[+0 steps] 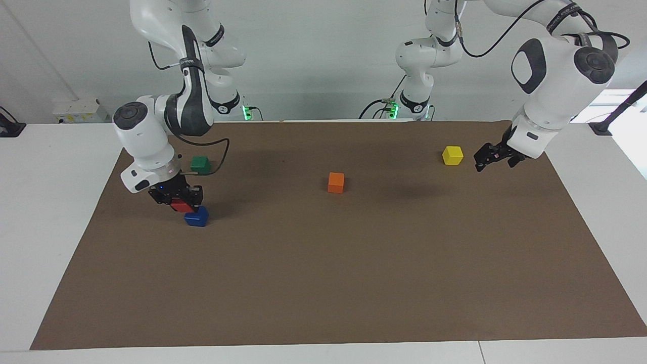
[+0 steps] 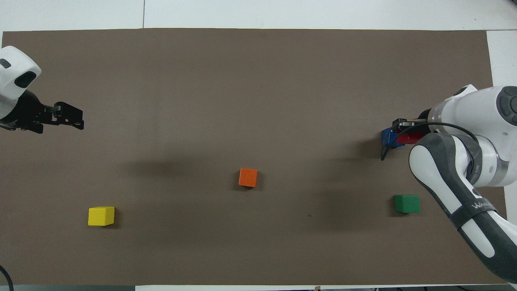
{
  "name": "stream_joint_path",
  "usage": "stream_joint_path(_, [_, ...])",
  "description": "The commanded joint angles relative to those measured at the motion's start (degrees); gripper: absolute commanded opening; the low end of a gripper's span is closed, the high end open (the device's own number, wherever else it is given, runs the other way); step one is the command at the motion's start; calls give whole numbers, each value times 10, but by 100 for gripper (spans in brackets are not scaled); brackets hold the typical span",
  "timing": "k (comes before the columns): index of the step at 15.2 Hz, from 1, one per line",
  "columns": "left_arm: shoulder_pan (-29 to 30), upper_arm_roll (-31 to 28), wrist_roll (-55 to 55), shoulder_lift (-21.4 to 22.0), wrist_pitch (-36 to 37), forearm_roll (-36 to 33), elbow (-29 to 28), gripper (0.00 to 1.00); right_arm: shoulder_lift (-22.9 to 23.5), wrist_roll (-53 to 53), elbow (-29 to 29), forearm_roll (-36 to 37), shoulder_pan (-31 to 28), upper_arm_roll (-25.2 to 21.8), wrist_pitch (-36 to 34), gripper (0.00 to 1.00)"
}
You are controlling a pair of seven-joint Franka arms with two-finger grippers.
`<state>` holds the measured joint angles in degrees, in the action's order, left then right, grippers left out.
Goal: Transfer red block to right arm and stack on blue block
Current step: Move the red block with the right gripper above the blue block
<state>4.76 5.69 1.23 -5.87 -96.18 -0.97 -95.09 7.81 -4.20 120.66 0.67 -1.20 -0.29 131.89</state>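
Nearest the robots, a green cube [image 1: 200, 164], yellow cube [image 1: 452, 154] and orange cube [image 1: 335, 182], all hard, glossy, square-edged, on a matte brown surface [image 1: 354, 263]. Farther out, red block [image 1: 179, 205] clamped in the right hand [image 1: 178, 201], low over the blue block [image 1: 196, 217]: likely light, stiff, slippery, best pinched on 2 flat sides. Left hand [image 1: 486, 161] waiting with fingers apart over the surface beside the yellow cube.

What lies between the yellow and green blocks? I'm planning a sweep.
Only the orange block lies roughly between the yellow block and green block, in the overhead view.
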Motion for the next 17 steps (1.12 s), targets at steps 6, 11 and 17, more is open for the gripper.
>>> stream_joint_path(6, [-10,-8,8,17,-11,7,-13,100,26,-91,10,57,-4,8,25,0])
stream_joint_path(11, [-19,-9,4,-7,44,4,54,100,26,-99,10,57,-1,8,29,0])
stream_joint_path(17, [-10,-2,4,35,74,4,40,100,26,-119,7,57,13,8,27,0])
